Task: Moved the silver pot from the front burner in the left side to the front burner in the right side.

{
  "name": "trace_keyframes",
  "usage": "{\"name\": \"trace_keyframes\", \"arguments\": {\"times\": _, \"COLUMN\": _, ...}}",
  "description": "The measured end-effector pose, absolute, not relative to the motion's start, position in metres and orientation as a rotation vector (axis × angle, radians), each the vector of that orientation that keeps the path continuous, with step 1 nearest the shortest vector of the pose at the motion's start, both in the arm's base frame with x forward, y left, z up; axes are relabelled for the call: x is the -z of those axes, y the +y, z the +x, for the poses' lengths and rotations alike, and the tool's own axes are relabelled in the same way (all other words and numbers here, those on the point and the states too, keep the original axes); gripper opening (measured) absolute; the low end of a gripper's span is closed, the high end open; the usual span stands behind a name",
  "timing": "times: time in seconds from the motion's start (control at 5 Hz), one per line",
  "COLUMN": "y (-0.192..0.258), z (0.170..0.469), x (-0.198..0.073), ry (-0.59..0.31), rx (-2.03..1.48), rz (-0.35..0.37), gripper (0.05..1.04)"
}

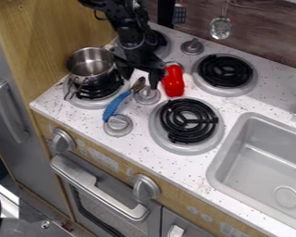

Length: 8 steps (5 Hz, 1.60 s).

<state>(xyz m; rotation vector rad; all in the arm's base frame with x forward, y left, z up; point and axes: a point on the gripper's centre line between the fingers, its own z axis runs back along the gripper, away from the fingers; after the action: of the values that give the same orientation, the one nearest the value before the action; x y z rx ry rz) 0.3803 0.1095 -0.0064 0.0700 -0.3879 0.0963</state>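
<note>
Getting a grip on the silver pot (90, 62) looks to be the step in hand. We see it at the near-left burner (110, 90), set toward the far part of the coil, so the transfer is not yet done. The black gripper (140, 75) hangs just right of it with its fingers spread, and we make out nothing pinched between them; whether the left finger touches the pot we cannot tell. Next, we judge, the gripper needs to shift left, close on the pot's rim or a handle, lift it clear, and carry it right to the near-right burner (188, 121). The blue-handled spoon (116, 104) and the red object (173, 81) lie close to that route, so a low carry could knock them.

On the speckled white counter (141, 146), we have metal knobs (118, 125) between the burners and a grey sink (252, 155) at the right. A spatula (179, 14) and a slotted ladle (220, 28) hang along the far wall, a wooden panel (58, 28) stands at the left, and an oven handle (98, 190) juts below the near edge.
</note>
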Motion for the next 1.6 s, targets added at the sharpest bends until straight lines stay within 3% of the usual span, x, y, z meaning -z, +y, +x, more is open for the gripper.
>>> {"name": "trace_keyframes", "arguments": {"times": 0.4, "y": 0.15, "z": 0.413, "x": -0.001, "ry": -0.417, "rx": -0.128, "rz": 0.164, "gripper": 0.999}}
{"name": "trace_keyframes", "arguments": {"times": 0.8, "y": 0.191, "z": 0.401, "x": -0.004, "ry": -0.426, "rx": -0.25, "rz": 0.185, "gripper": 0.999}}
{"name": "trace_keyframes", "arguments": {"times": 1.2, "y": 0.196, "z": 0.393, "x": 0.039, "ry": -0.309, "rx": -0.271, "rz": 0.139, "gripper": 0.962}}
{"name": "trace_keyframes", "arguments": {"times": 1.6, "y": 0.182, "z": 0.391, "x": 0.043, "ry": -0.322, "rx": -0.219, "rz": 0.129, "gripper": 0.389}}
